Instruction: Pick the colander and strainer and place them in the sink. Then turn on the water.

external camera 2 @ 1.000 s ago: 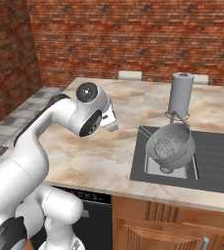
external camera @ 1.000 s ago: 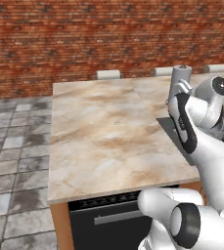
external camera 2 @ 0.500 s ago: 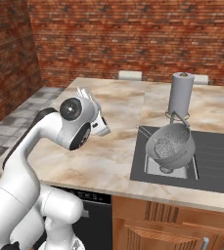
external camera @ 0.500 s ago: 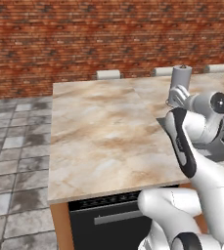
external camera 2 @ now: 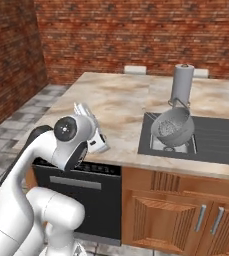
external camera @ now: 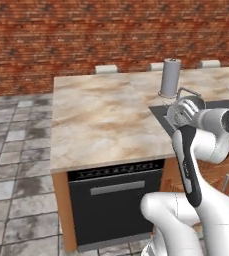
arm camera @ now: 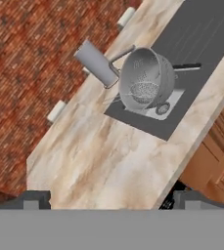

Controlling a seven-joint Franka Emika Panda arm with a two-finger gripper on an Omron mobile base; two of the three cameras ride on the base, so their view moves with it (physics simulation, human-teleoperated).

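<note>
Above the counter's (external camera 2: 113, 102) front edge, the claw (external camera 2: 91, 131) hangs beside the arm's elbow; its fingers are parted, and nothing is seen in them. In the hand view two dark tips show above a grey band at the bottom edge. To the right, the colander (external camera 2: 172, 126) sits tilted in the sink (external camera 2: 216, 141) basin, hiding most of it. A thin dark handle (arm camera: 186, 67) protrudes past the colander's rim; the strainer's mesh can be made out. A grey cylinder (external camera 2: 182, 84) stands behind.
</note>
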